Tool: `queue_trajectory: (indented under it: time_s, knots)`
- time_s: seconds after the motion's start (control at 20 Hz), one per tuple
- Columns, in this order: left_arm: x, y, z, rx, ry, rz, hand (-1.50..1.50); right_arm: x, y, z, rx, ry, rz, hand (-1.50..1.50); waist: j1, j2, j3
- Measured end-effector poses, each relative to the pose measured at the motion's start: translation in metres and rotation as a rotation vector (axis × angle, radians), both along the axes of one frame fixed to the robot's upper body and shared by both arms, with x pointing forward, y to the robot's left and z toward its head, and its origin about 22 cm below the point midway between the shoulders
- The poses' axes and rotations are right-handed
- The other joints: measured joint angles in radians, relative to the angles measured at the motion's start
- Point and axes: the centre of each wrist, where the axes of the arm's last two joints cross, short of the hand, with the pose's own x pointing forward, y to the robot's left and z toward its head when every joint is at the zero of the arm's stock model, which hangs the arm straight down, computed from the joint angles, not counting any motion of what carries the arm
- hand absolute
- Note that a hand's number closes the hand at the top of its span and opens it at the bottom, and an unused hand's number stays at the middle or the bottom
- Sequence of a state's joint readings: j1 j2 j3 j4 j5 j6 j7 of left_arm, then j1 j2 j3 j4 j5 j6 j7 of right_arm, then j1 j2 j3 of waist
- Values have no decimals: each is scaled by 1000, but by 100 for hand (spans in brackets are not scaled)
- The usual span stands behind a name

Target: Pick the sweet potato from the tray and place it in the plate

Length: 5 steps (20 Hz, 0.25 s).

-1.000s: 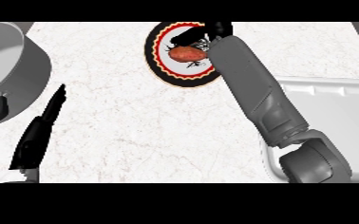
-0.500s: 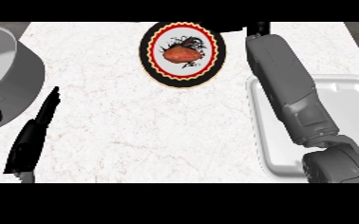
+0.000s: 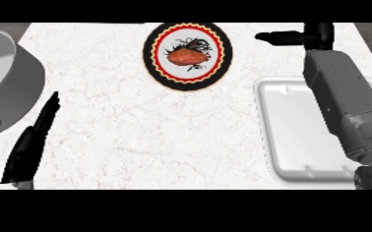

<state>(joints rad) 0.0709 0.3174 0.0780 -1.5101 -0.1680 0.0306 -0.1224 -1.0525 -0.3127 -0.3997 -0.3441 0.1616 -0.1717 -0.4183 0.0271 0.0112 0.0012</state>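
Observation:
The reddish-brown sweet potato [image 3: 186, 57] lies in the middle of the round plate [image 3: 187, 81], which has a black and red rim and stands at the counter's far centre. The white tray [image 3: 294, 128] lies at the right with nothing in it. My right hand [image 3: 294, 36] hovers beyond the tray's far edge, right of the plate and apart from it, fingers straight and pointing left. Its grey forearm [image 3: 335, 96] crosses over the tray. My left hand [image 3: 30, 140] rests open at the lower left, fingers up.
A large grey pot or bowl [image 3: 18, 83] curves in at the left edge, just beyond my left hand. White marbled counter [image 3: 160, 137] spreads between the tray and the left hand.
My right hand has let go of the sweet potato, left it on the plate and drawn away to the right. The left hand has stayed in place.

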Motion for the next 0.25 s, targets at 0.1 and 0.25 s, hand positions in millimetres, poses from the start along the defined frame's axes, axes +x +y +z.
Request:
queue_trajectory:
  time_s: [0.1,0.25]
  knots:
    - [0,-2,-2,1,0,-1,0,-3,-13,-1,-8,-3,4,-150,0,0,0]
    - [3,-2,1,-2,5,-5,0,-8,-34,-6,-9,-9,7,-150,4,1,0]
